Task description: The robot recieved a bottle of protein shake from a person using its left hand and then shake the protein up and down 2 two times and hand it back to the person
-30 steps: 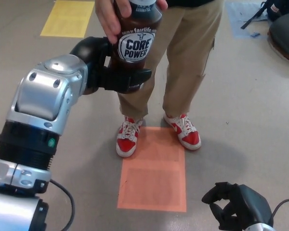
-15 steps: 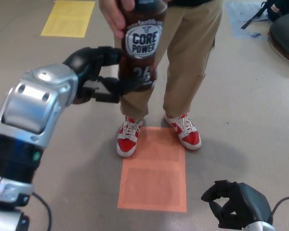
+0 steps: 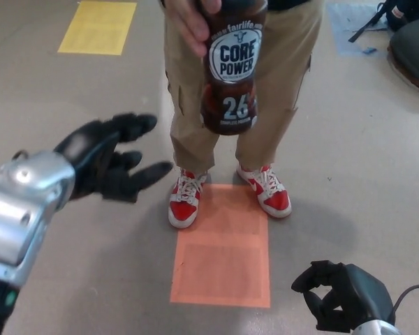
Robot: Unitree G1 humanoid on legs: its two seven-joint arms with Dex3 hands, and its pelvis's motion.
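A person's hand [image 3: 192, 21] grips the top of a dark brown Core Power protein shake bottle [image 3: 230, 73] at the top centre of the head view. My left hand [image 3: 108, 166] is open, fingers spread, below and to the left of the bottle, with a clear gap between them. My right hand [image 3: 339, 296] hangs low at the bottom right with its fingers curled in and nothing in them.
The person stands facing me in tan trousers [image 3: 272, 77] and red and white shoes [image 3: 185, 199]. An orange floor marking [image 3: 223, 255] lies before their feet, a yellow one [image 3: 98, 26] at far left. Dark gear [image 3: 412, 42] sits at the top right.
My left hand has let go of the bottle and dropped down and to the left, fingers now spread. The person has carried the bottle to the right. My right hand has not moved.
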